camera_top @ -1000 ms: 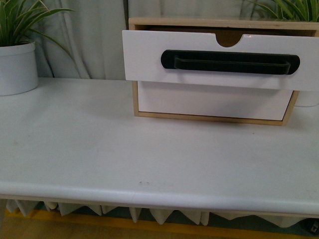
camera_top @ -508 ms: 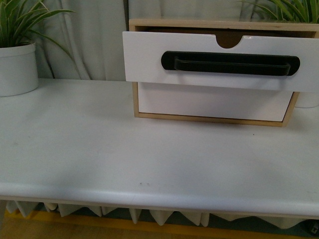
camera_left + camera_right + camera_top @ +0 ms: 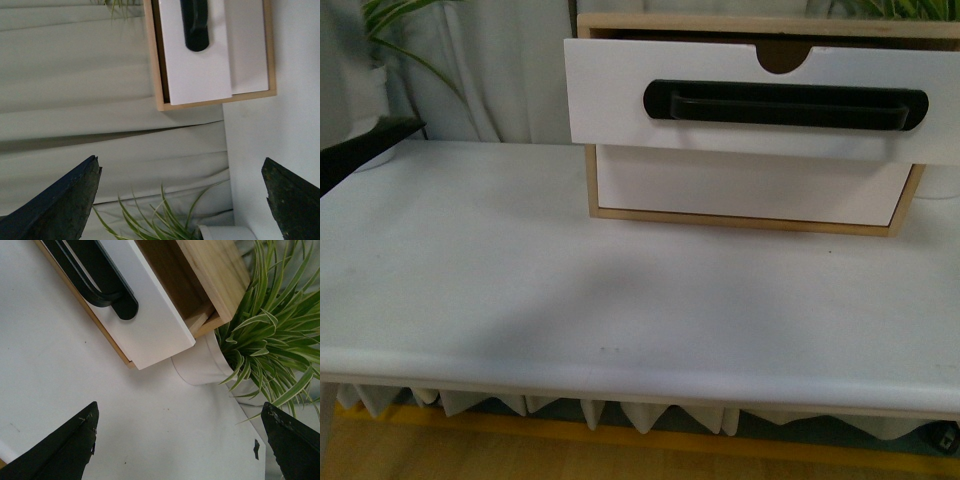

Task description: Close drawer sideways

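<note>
The drawer is the upper one of a small wooden cabinet at the back right of the table. It stands pulled out, with its white front ahead of the frame and its long black handle facing me. It also shows in the left wrist view and the right wrist view. My left gripper is open and empty, off to the cabinet's left. My right gripper is open and empty above the table, near the drawer's right end. Neither touches the drawer.
A plain white lower drawer front sits flush in the cabinet. A black part of my left arm reaches in at the left edge. A potted plant stands back left, another plant in a white pot beside the cabinet's right side. The white table spreads in front.
The front view has shifted, so the cabinet sits a little higher. A black part of my left arm has come in at the left edge, covering the left pot. The drawer stays pulled out.
</note>
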### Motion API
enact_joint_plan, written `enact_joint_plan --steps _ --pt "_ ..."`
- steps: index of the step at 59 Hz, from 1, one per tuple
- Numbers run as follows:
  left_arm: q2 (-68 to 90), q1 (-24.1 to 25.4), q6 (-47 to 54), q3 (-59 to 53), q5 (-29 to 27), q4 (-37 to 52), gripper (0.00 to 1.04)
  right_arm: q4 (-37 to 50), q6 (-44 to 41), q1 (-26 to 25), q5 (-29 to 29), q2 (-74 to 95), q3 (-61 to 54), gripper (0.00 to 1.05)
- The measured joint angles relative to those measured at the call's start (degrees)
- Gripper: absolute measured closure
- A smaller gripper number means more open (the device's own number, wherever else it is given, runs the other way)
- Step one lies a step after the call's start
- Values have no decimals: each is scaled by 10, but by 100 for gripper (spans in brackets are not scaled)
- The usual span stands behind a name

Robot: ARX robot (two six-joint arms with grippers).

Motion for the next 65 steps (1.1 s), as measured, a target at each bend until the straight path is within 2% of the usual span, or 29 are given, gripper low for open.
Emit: enact_joint_plan --steps 19,65 --pt "144 -67 16 103 -42 42 6 -20 -32 -13 -9 63 45 9" --pt "286 -112 21 251 -66 38 6 -27 -54 -33 -23 141 113 9"
